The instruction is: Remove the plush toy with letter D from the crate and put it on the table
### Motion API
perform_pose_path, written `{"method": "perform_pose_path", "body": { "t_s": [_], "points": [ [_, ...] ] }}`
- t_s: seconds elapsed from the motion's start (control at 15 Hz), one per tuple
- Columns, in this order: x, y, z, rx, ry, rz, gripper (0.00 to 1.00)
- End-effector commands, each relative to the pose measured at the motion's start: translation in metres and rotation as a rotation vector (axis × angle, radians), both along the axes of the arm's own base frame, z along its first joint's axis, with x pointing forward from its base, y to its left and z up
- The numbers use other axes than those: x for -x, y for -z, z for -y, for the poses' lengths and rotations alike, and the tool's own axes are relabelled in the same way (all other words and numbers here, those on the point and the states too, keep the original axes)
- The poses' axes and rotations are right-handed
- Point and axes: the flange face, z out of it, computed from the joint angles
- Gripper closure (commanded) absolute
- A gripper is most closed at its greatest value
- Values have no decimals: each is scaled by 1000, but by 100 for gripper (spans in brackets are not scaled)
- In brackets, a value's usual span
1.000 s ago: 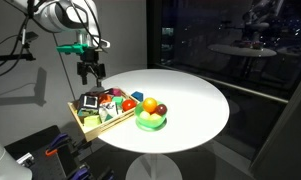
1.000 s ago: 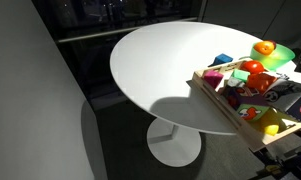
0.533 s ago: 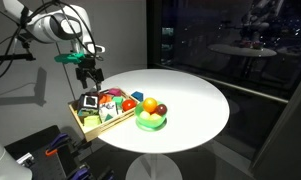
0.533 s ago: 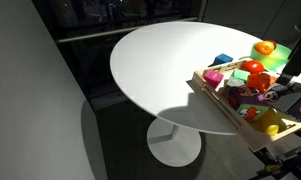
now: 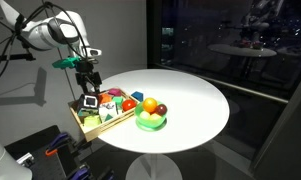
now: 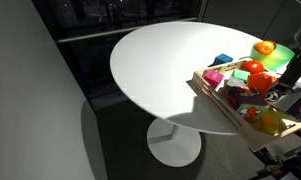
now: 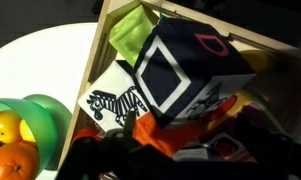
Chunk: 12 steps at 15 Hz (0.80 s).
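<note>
The plush cube with the letter D (image 5: 89, 101) lies at the near end of the wooden crate (image 5: 106, 123). In the wrist view the cube (image 7: 185, 70) is dark navy, with a red D on one face and a white diamond on another. It rests on other soft toys, among them a zebra-print one (image 7: 115, 103). My gripper (image 5: 88, 86) hangs just above the cube, fingers apart and empty. Its dark fingers (image 7: 175, 165) fill the bottom of the wrist view.
The crate (image 6: 222, 108) sits at the edge of the round white table (image 5: 195, 100) and holds several colourful toys. A green bowl of fruit (image 5: 150, 121) stands beside the crate. It also shows in the wrist view (image 7: 40, 115). Bare tabletop (image 6: 155, 60) lies beyond.
My gripper has moved down, closer over the D cube in the crate. The toys have not moved.
</note>
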Motion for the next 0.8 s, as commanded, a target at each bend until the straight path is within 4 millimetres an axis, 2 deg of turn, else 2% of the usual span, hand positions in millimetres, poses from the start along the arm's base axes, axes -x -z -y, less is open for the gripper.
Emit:
{"method": "perform_pose_path", "body": {
  "t_s": [0.0,0.73],
  "points": [
    [7,-1,3,37,57,-11,0],
    [9,20,16,48,135,-171,0]
  ]
}}
